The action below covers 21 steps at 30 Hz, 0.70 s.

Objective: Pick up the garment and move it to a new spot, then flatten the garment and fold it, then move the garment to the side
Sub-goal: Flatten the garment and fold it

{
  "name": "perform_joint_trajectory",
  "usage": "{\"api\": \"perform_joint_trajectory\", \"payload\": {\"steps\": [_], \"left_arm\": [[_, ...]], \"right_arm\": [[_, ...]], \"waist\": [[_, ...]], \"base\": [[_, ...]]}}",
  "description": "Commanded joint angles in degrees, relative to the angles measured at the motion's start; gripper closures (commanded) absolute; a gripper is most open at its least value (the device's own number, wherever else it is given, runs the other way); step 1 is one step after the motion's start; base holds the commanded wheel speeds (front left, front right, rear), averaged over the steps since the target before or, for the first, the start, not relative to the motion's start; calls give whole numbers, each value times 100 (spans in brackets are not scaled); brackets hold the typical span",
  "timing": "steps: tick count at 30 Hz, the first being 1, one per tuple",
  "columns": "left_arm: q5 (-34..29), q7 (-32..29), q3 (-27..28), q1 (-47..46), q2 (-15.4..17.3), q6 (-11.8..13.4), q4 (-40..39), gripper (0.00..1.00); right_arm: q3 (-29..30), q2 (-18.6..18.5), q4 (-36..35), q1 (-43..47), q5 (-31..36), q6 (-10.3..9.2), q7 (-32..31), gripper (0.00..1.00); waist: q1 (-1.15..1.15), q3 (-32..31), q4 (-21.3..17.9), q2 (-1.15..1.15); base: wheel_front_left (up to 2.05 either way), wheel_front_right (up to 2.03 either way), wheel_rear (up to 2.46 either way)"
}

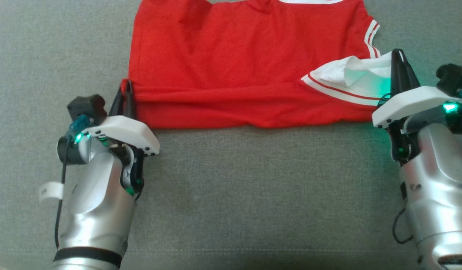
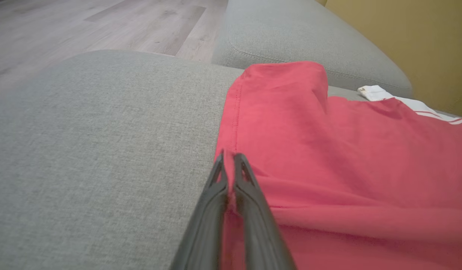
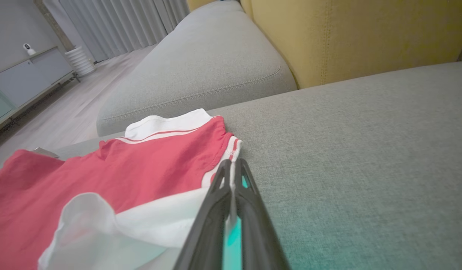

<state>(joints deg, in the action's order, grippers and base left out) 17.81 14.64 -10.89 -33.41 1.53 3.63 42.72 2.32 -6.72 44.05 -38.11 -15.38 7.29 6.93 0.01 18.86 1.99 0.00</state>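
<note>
1. Your garment point(image 1: 234, 67) lies spread on the grey cushion point(image 1: 253, 187), toward its far edge and about midway between its sides. Its top runs out of the head view.
2. Your left gripper point(image 1: 127, 88) has its jaws clamped on the garment's near left corner, with red cloth pinched between the fingers.
3. Your right gripper point(image 1: 399, 62) has its jaws clamped on the white flap point(image 1: 351, 75) at the garment's near right side.
4. Done, by the look of it: the garment is placed and mostly flat, with only light wrinkles.
5. Under way, I judge: the near edge looks doubled into a narrow band, so a fold seems begun. The white flap lies turned over the red and is untidy.
6. Left for you: finish the fold, smooth that flap, then move the garment to the cushion's side.
</note>
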Motion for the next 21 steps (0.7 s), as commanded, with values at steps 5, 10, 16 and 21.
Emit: {"api": "perform_joint_trajectory", "payload": {"steps": [5, 10, 16, 21], "left_arm": [[125, 36, 160, 40, 135, 59, -253, 0], [310, 36, 109, 438, 135, 80, -472, 0], [654, 36, -138, 866, 135, 152, -688, 0], [762, 36, -424, 928, 135, 211, -419, 0]], "right_arm": [[117, 67, 153, -237, 80, 20, 525, 0], [200, 74, 231, 0, 39, 20, 740, 0], [197, 145, 37, 519, -61, 20, 800, 0], [99, 221, 18, 789, -68, 20, 805, 0]], "waist": [[-1, -3, 2, 0], [-1, -122, 7, 0], [-1, -227, -21, 0], [-1, -168, -39, 0]], "base": [[0, 0, 0], [0, 0, 0], [0, 0, 0], [0, 0, 0]]}}
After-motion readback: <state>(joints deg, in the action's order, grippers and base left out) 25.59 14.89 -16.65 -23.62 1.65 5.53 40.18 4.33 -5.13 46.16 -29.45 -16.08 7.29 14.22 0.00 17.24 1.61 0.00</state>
